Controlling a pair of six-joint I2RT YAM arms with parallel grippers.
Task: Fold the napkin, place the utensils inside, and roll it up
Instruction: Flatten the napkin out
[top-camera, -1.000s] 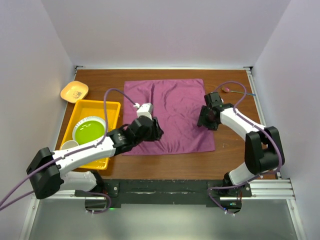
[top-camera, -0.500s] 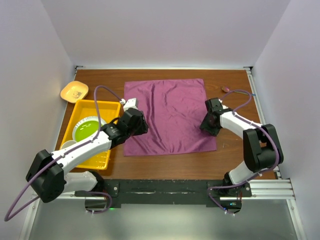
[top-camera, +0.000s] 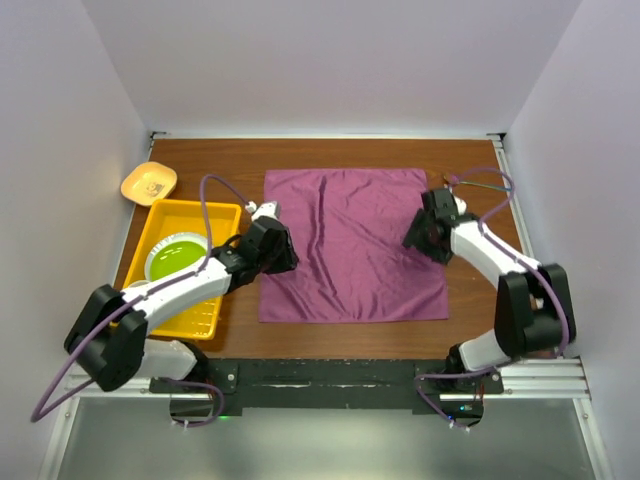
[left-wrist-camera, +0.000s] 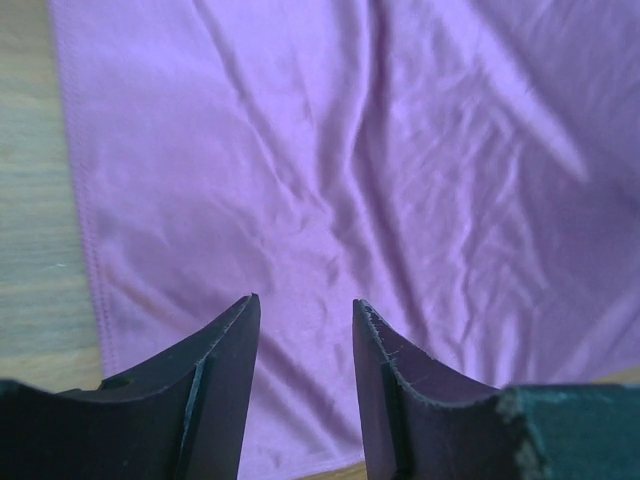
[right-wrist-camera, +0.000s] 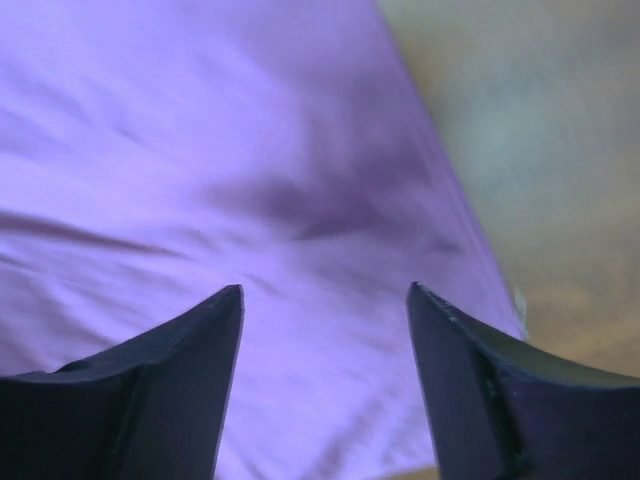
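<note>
The plum-purple napkin lies spread flat on the wooden table, with a few soft creases. My left gripper hovers over its left edge, open, with nothing between the jaws. In the left wrist view the napkin fills the frame beyond the left gripper. My right gripper stands over the napkin's right edge, open wide and empty. The right wrist view shows the right gripper above the napkin, with bare table to the right. I cannot make out the utensils.
A yellow tray at the left holds a green plate and a white cup. A small orange dish sits at the back left. White walls close in the table on three sides.
The napkin has shifted to the right and lies flatter and squarer. My right gripper has moved back and right and opened wider. My left gripper drew back to the napkin's left edge.
</note>
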